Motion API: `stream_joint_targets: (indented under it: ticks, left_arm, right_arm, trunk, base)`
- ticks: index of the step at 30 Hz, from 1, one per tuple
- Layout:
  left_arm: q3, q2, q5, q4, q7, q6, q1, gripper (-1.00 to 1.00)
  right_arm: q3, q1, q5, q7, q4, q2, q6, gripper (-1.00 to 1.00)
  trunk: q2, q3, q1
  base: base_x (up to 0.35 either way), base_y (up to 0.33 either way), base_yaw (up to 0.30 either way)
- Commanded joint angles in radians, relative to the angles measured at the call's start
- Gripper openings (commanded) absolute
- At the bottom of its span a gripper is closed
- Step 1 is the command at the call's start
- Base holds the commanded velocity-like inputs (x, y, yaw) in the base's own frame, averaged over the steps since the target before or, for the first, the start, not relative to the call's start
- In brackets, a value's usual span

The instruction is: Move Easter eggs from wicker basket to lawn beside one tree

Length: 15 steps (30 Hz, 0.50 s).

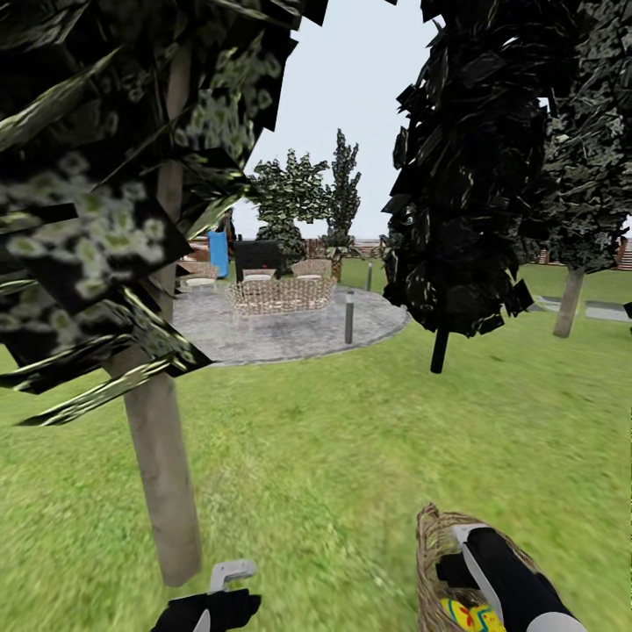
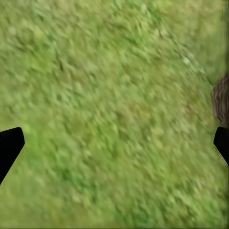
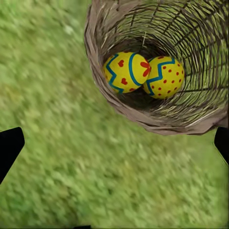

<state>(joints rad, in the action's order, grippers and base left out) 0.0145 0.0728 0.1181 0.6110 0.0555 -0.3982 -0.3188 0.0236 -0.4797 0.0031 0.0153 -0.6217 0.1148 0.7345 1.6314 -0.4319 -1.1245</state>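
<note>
The wicker basket (image 1: 432, 555) stands on the lawn (image 1: 333, 456) at the bottom right of the head view, with a yellow Easter egg (image 1: 471, 616) showing inside. The right wrist view looks into the basket (image 3: 143, 119), where two Easter eggs (image 3: 126, 71) (image 3: 164, 76) lie side by side, yellow with blue zigzags and red dots. My right gripper (image 1: 465, 562) hangs open over the basket's rim, its fingertips (image 3: 9, 145) wide apart. My left gripper (image 1: 226, 584) is open above bare grass, close to the pale trunk of the tree (image 1: 162, 474). The basket's edge (image 2: 220, 100) shows beside it.
A near-black tree with a thin dark trunk (image 1: 439, 351) stands ahead on the right. Another pale-trunked tree (image 1: 569, 303) is at far right. Beyond lies a grey round patio (image 1: 290, 338) with woven chairs and a short post (image 1: 349, 318). Open grass stretches between.
</note>
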Motion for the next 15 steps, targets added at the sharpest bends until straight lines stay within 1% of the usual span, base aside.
stream_joint_targets:
  ticks: [1,4,11,15]
  left_arm:
    - [0.003,-0.001,0.010,0.002,0.000,-0.006,0.000,1.00]
    - [0.008,-0.004,0.016,0.004,0.004,-0.005,0.000,1.00]
    - [0.012,-0.014,0.017,0.024,0.006,-0.008,0.000,1.00]
    - [0.013,-0.044,0.019,0.036,0.009,-0.020,0.000,1.00]
  right_arm:
    - [0.002,0.000,0.000,0.002,-0.001,0.001,0.005,1.00]
    - [0.002,0.000,-0.001,0.002,-0.001,0.004,0.005,1.00]
    - [-0.003,0.000,-0.003,0.007,0.000,0.020,0.004,1.00]
    - [0.000,0.000,-0.003,0.007,0.003,0.056,0.008,1.00]
  trunk:
    - [0.001,-0.001,0.000]
    - [0.001,-0.001,0.000]
    - [0.001,-0.001,0.000]
    - [0.001,-0.001,0.000]
  base:
    - [0.072,-0.221,0.000]
    - [0.032,-0.096,0.000]
    - [0.004,-0.013,0.000]
    - [0.000,0.000,0.000]
